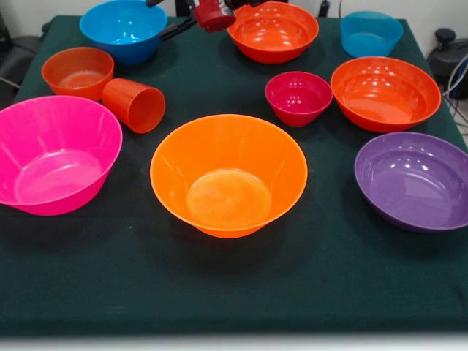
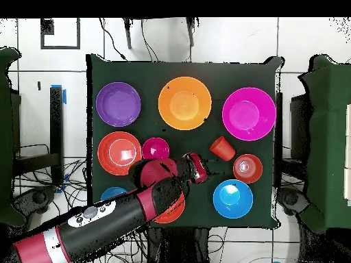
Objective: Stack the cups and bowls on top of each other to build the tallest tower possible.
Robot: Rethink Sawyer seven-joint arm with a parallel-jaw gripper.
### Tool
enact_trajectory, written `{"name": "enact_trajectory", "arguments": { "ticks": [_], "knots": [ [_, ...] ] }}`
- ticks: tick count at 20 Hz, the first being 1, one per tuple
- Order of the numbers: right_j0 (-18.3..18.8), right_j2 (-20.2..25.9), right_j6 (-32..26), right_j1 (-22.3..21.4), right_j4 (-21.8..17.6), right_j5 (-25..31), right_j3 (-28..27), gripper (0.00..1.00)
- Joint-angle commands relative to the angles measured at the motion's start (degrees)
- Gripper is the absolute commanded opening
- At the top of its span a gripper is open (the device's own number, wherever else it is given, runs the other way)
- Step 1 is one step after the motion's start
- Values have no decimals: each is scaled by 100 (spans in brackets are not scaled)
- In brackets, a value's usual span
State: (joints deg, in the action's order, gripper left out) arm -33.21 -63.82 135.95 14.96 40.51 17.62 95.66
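The large yellow-orange flared bowl (image 1: 228, 175) (image 2: 184, 103) stands empty and upright mid-table. The orange-red tumbler (image 1: 134, 104) (image 2: 222, 148) lies on its side beside the squat small orange bowl (image 1: 77, 72) (image 2: 247, 167). The large pink bowl (image 1: 55, 153) (image 2: 249, 113), purple bowl (image 1: 413, 179) (image 2: 118, 103), orange-red bowl (image 1: 385, 93) (image 2: 119, 152), small magenta bowl (image 1: 297, 97) (image 2: 155, 148) and blue bowl (image 1: 123, 29) (image 2: 232, 198) each stand alone. My gripper (image 1: 212, 13) (image 2: 197, 169) hovers between the blue bowl and a second orange-red bowl (image 1: 273, 31) (image 2: 171, 209), holding nothing I can see.
A small light-blue bowl (image 1: 371, 33) (image 2: 113, 194) sits at a far corner, partly under my arm (image 2: 110, 222) in the overhead view. The dark green cloth (image 1: 234, 285) covers the table. Cables lie on the floor around it.
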Motion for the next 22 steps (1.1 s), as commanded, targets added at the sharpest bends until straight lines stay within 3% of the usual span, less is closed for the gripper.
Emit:
{"name": "enact_trajectory", "arguments": {
  "ticks": [1,12,22],
  "knots": [
    [86,610,1483,446,346,59,-916,100],
    [258,537,1264,741,308,-202,-1192,100],
    [308,155,1607,1337,632,-30,-1571,100]
  ]
}}
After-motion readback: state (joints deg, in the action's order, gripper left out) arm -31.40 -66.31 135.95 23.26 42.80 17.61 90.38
